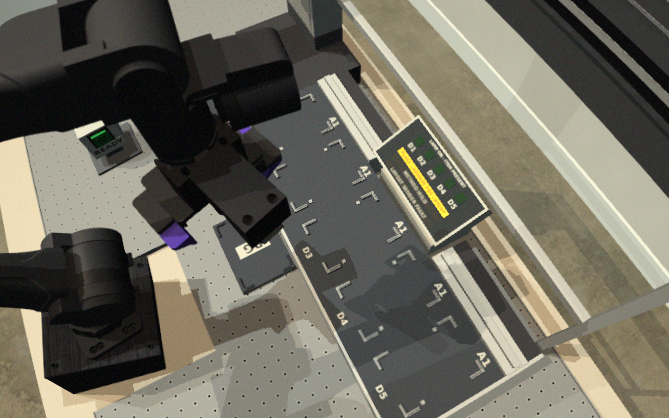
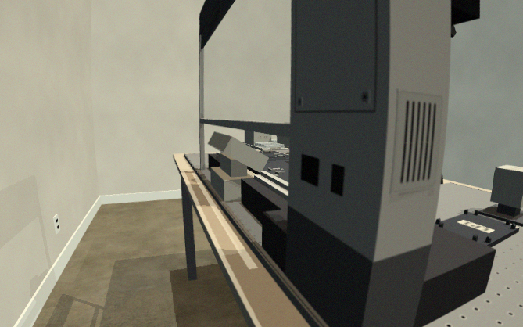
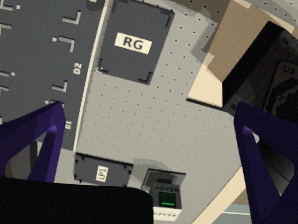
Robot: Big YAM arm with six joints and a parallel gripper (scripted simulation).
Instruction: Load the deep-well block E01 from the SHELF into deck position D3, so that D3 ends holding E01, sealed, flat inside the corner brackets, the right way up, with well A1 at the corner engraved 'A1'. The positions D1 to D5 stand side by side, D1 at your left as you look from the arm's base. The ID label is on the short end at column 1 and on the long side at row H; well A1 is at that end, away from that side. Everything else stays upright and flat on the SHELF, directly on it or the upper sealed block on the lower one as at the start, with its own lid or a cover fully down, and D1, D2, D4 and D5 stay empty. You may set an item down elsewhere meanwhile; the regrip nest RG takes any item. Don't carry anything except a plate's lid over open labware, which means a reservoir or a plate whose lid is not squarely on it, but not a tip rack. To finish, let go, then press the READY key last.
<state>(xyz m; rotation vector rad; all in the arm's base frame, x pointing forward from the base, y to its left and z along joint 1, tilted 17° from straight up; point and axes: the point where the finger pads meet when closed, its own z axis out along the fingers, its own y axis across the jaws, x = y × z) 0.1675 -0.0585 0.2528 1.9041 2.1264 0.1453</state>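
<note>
Pale beige walls [image 2: 133, 80] with white baseboard [image 2: 141, 196] at left of the exterior view. Brown mottled floor [image 2: 133, 243] below, crossed by soft shadows.

A perforated grey bench top [image 1: 274, 373] stood on a tan table [image 2: 231, 260] with dark legs. Behind it ran a glass guard panel [image 1: 482, 103]. A large grey cabinet [image 2: 409, 162] with vent slots filled the exterior view. Beige walls [image 2: 36, 121] met a brown floor [image 2: 133, 243].
</note>
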